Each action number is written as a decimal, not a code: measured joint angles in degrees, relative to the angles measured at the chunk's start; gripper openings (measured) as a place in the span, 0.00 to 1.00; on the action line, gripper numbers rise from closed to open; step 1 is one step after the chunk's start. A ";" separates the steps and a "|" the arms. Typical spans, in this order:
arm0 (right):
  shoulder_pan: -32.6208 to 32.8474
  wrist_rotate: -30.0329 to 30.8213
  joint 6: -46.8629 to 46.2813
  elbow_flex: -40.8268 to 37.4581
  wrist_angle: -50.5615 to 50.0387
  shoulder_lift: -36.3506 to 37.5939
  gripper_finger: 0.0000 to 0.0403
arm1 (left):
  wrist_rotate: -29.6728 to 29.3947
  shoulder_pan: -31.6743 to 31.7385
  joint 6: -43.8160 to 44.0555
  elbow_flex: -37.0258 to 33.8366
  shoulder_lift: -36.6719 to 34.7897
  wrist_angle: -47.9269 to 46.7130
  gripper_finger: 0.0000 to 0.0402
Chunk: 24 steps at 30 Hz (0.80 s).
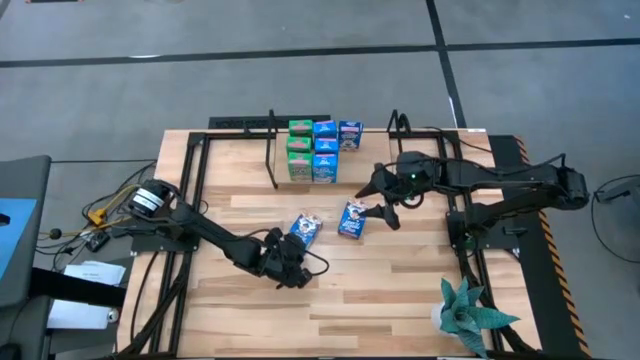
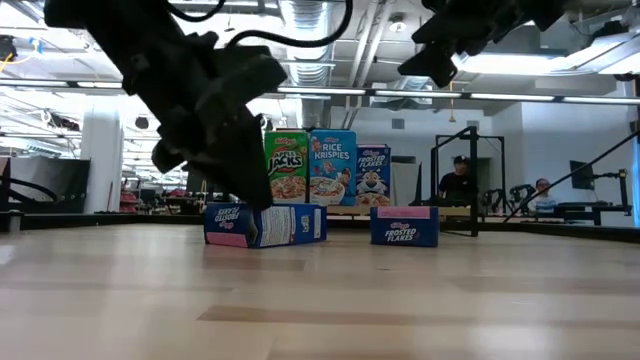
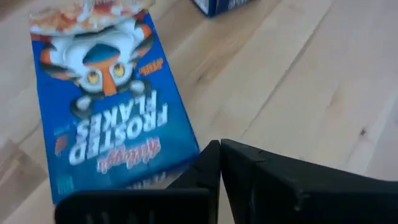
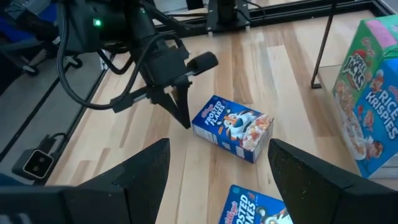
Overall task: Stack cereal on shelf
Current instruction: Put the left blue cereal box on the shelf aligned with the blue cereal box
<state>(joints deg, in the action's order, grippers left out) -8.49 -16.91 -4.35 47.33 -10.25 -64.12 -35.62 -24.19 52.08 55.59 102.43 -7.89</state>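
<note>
Left claw (image 1: 288, 268) pressed together, empty, tips down just beside a flat Frosted Flakes box (image 1: 306, 230), likely to nudge it. Right claw (image 1: 385, 200) spread above second flat box (image 1: 352, 220). Remaining cereal stands on shelf (image 1: 268, 156).

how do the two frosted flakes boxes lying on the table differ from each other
The left box has the left gripper shut right beside it, fingers together at its edge; the right box lies under the open right gripper, untouched. In the low view the left box shows a long side, while the right box shows a short pink-topped end. Both are dark blue Frosted Flakes boxes lying flat, off the shelf.
</note>
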 joint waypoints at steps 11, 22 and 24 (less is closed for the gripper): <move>5.43 5.05 4.68 0.12 4.74 -4.38 0.73 | 4.72 -7.94 10.66 -0.06 -1.48 -8.40 0.00; 5.01 5.23 3.23 0.01 28.01 -26.94 0.46 | -8.75 -10.27 20.12 0.05 -5.28 -11.71 0.00; 4.36 5.67 1.94 0.14 30.12 -30.61 0.35 | -9.12 -10.27 20.20 0.07 -5.50 -11.44 0.00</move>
<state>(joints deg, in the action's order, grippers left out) -4.13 -11.24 -2.40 47.47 19.86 -94.73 -44.74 -34.46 72.28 55.66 96.93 -19.33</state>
